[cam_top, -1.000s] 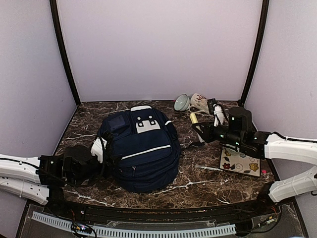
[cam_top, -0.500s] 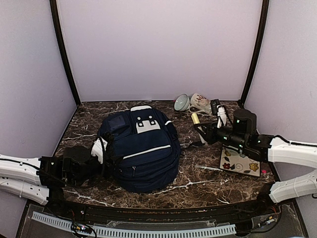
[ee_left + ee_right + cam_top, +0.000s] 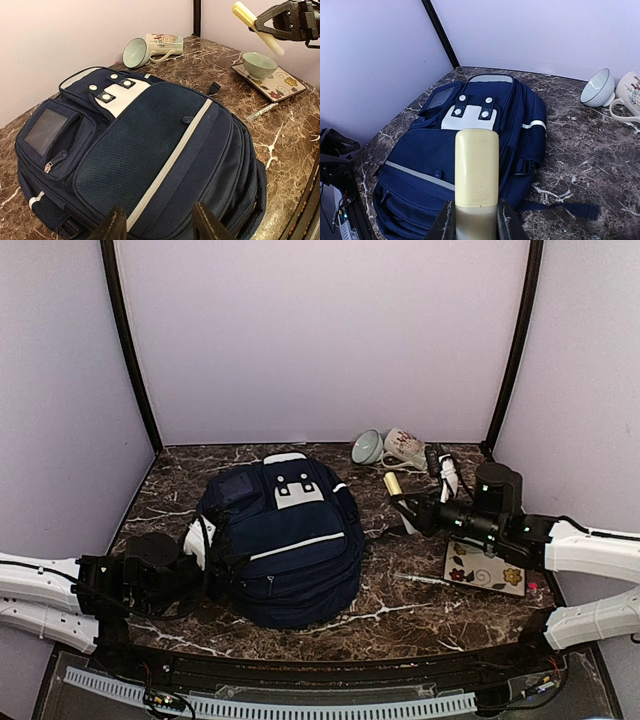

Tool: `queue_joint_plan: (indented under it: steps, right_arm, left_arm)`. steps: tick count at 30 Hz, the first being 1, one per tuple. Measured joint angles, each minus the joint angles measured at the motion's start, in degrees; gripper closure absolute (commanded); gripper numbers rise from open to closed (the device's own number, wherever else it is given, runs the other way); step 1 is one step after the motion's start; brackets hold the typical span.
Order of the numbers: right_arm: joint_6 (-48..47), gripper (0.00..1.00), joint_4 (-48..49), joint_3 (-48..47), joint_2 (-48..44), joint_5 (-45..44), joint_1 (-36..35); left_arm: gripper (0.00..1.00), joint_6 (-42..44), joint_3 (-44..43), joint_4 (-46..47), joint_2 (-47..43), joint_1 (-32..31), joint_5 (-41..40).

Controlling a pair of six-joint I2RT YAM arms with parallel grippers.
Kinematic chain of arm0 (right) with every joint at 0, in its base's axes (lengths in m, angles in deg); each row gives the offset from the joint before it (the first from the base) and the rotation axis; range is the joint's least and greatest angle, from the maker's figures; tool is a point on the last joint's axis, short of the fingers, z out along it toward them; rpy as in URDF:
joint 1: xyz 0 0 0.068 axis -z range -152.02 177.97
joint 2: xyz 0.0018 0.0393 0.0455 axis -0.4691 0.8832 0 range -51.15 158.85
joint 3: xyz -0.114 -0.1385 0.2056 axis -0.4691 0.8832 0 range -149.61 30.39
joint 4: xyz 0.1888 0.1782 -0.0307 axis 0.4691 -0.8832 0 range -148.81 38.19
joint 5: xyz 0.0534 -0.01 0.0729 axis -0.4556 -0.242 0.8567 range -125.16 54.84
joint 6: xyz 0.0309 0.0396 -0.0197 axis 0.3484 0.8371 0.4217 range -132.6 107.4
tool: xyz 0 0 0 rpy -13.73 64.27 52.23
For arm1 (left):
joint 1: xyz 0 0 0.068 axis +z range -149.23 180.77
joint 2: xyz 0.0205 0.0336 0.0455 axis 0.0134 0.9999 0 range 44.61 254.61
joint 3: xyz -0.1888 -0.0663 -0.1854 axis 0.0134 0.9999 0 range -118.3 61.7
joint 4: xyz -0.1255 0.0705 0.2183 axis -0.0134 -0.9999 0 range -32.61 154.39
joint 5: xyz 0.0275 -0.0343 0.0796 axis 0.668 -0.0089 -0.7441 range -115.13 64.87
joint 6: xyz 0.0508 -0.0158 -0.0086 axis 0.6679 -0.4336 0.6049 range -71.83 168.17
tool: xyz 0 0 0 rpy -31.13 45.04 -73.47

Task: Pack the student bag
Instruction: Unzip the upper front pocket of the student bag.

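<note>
The large navy-blue fabric backpack with white trim [image 3: 290, 540] lies flat mid-table on the dark marbled tabletop [image 3: 400, 600]. The right gripper [image 3: 409, 505] is clamped on a pale yellow stick [image 3: 476, 167], held above the table. The left gripper [image 3: 160, 226] sits at the bag's left side, jaws half apart and gripping nothing.

Student bag [image 3: 285, 540] left of plate [image 3: 487, 577]
</note>
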Motion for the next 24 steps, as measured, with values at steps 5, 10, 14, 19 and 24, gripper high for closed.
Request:
queue_joint_plan:
  steps: [5, 10, 14, 19, 24]
  right_arm:
    - [-0.2, 1.0, 0.37, 0.35, 0.0, 2.21, -0.9]
    - [-0.37, 1.0, 1.14, 0.87, 0.07, 3.61, -2.51]
    - [-0.42, 1.0, 1.18, 1.42, 0.22, 3.85, -3.34]
    - [-0.35, 1.0, 1.16, 2.84, -0.35, 3.74, -3.63]
    - [-0.33, 1.0, 0.94, 4.42, -2.45, 3.52, -3.67]
  left_arm:
    - [0.49, 0.74, -0.02, 1.33, 2.12, 0.0, 2.12]
    - [0.45, 1.68, -1.22, 2.05, 8.87, 0.0, 3.54]
    - [0.44, 2.14, -3.96, 2.16, 15.1, 0.0, 3.96]
    - [0.41, 3.3, -7.43, 2.64, 20.35, 0.13, 4.9]
    - [0.37, 5.29, -11.67, 3.82, 25.38, 0.2, 5.99]
